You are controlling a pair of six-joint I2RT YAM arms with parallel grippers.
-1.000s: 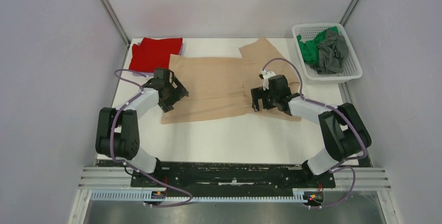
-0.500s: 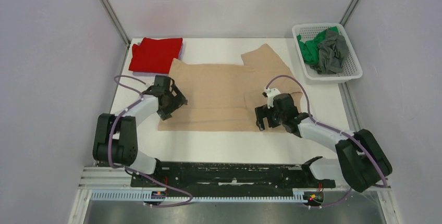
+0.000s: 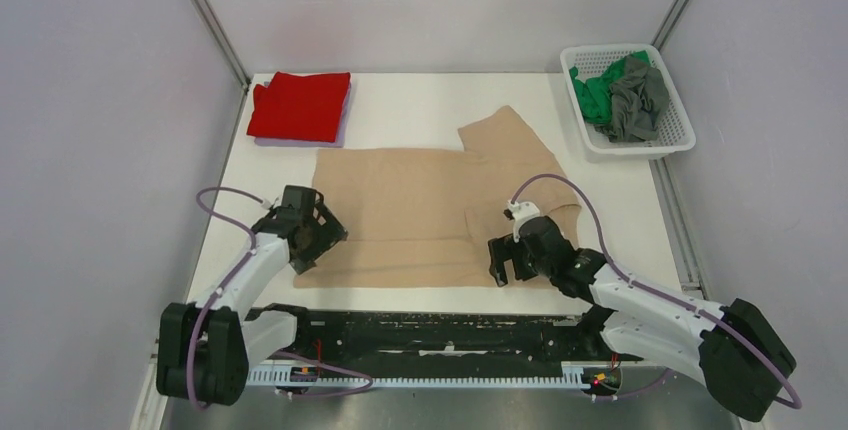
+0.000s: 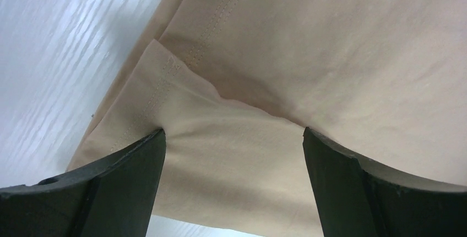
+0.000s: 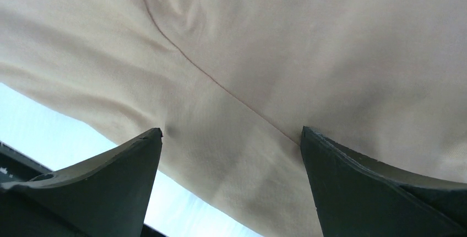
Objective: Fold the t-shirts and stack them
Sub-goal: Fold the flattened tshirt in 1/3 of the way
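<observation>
From my seat, the beige t-shirt (image 3: 410, 205) lies spread flat on the white table (image 3: 420, 100), from the centre down to the 6 o'clock edge, with one sleeve sticking out toward 1 o'clock. The left gripper (image 3: 322, 240) sits over the shirt's 8 o'clock corner, jaws spread wide. Its wrist camera shows a hemmed fold of tan cloth humped between the fingers (image 4: 110, 187) (I can't tell if the tips actually press it). The right gripper (image 3: 505, 268) is over the near hem at about 5 o'clock, jaws likewise wide apart, and a seam runs across the cloth between them in its own view. A folded red t-shirt (image 3: 300, 105) rests at 11 o'clock. The green t-shirt (image 3: 592, 95) and the grey t-shirt (image 3: 640, 100) are bunched in the white basket (image 3: 665, 145) at 2 o'clock.
</observation>
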